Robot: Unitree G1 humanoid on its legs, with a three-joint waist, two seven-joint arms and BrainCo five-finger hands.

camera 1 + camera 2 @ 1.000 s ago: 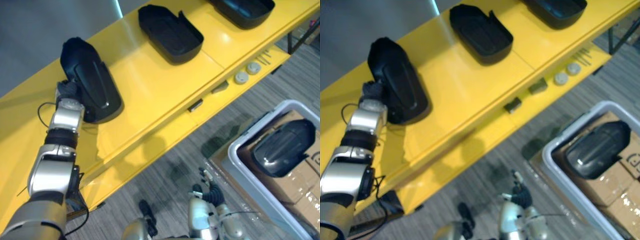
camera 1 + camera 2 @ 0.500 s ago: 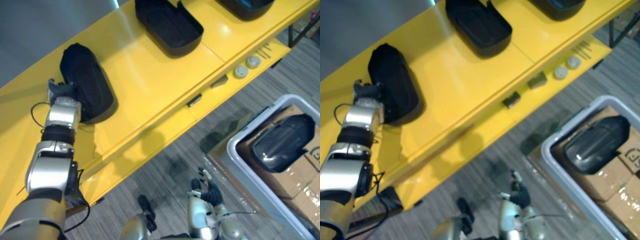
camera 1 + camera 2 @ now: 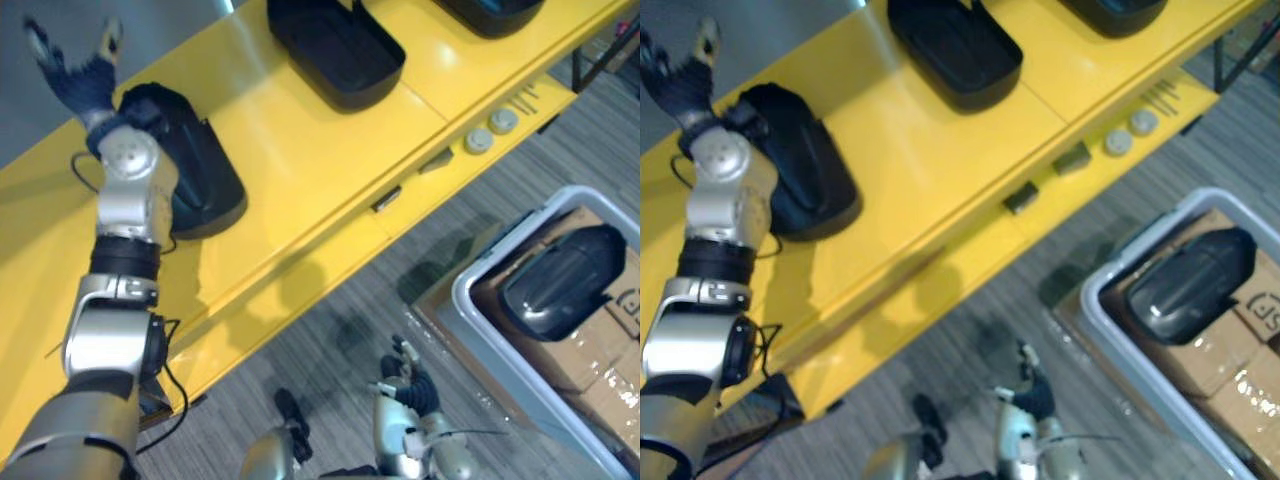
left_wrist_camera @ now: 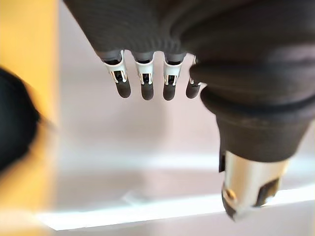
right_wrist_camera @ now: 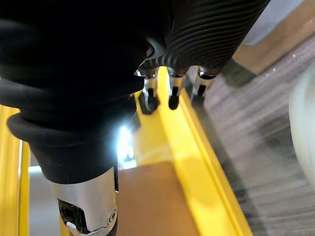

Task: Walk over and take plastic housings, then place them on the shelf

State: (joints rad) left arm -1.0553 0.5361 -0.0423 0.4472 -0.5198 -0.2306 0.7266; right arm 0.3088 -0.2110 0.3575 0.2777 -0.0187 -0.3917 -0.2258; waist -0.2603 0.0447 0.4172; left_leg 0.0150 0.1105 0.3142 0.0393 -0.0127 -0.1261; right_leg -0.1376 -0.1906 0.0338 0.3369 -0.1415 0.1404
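Hovering open and empty, the left hand (image 3: 75, 72) sits at 10 o'clock of the black domed plastic housing (image 3: 190, 165), laid open side up on the yellow shelf (image 3: 300, 170), presumably for stable seating. Low at 5 o'clock, the right hand (image 3: 412, 378) hangs relaxed; another black housing (image 3: 565, 285) waits in the white-rimmed bin (image 3: 466, 300).

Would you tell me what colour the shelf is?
Yellow; the shelf shows best in the left eye view.
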